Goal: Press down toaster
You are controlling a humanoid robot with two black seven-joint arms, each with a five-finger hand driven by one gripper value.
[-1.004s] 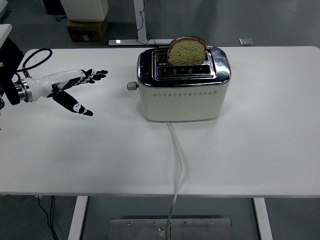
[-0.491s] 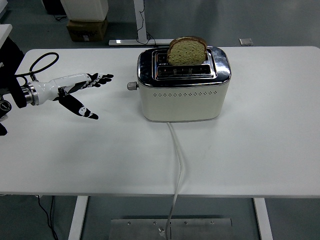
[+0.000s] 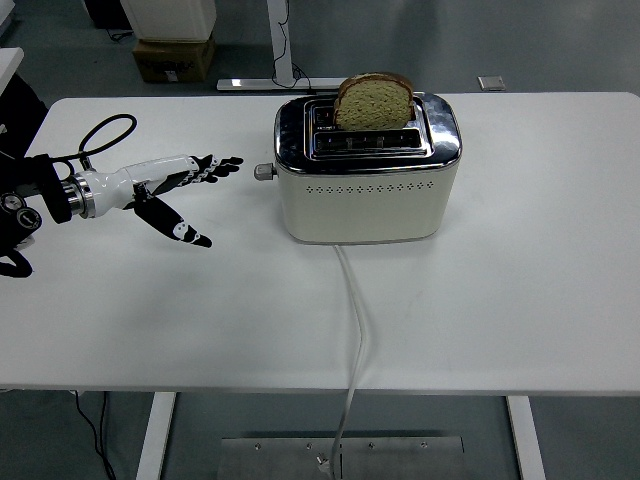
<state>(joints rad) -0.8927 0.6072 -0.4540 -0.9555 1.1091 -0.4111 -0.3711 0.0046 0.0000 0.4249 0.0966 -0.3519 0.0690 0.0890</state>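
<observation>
Cream-coloured, one toaster [image 3: 365,195] with one bread slice [image 3: 373,101] stands near the surface's [image 3: 520,280] far edge; the left hand [image 3: 175,185], fingers spread and empty, hovers beside its lever [image 3: 264,171].

1. One toaster [image 3: 367,175], cream-sided with a chrome top.
2. Two slots in the toaster's top.
3. One slice of bread [image 3: 373,100], standing up out of the far slot.
4. One lever knob [image 3: 263,171] on the toaster's left end.
5. One white power cord [image 3: 355,320], running from the toaster over the near table edge.
6. One white table [image 3: 520,290].
7. One robot hand [image 3: 170,185], the left, with five fingers spread.
8. One cardboard box [image 3: 173,58] on the floor behind the table.
</observation>
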